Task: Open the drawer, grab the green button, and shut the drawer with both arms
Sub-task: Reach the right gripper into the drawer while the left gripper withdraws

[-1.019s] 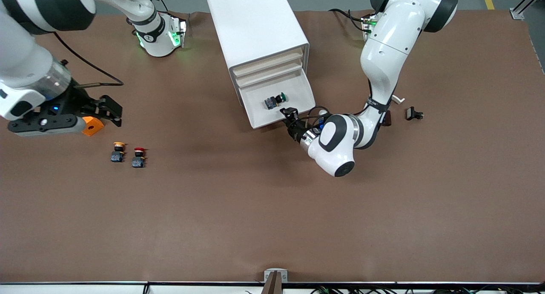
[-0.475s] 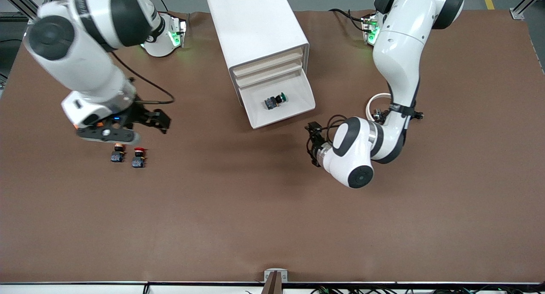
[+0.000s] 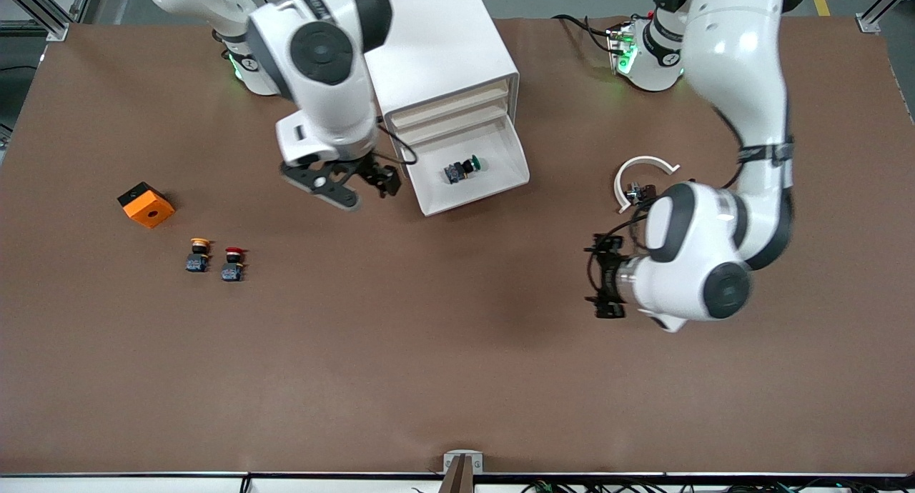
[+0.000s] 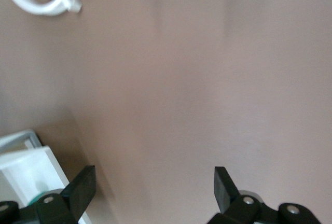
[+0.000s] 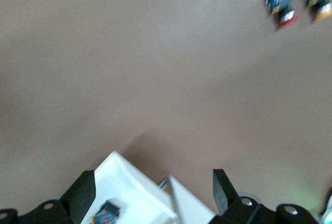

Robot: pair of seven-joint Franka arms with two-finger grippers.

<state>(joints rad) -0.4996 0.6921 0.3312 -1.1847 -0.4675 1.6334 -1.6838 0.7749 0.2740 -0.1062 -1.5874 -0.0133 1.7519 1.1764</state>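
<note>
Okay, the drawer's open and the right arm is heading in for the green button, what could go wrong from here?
1. The right gripper, fingers open, hangs beside the drawer, not over it; coming across low, it may clip the drawer's side wall or the cabinet.
2. The green button lies tipped on its side in the drawer, so the fingers could pinch it awkwardly and let it slip.
3. The left gripper is open over bare table, well away from the drawer, so closing needs a long reach.
</note>
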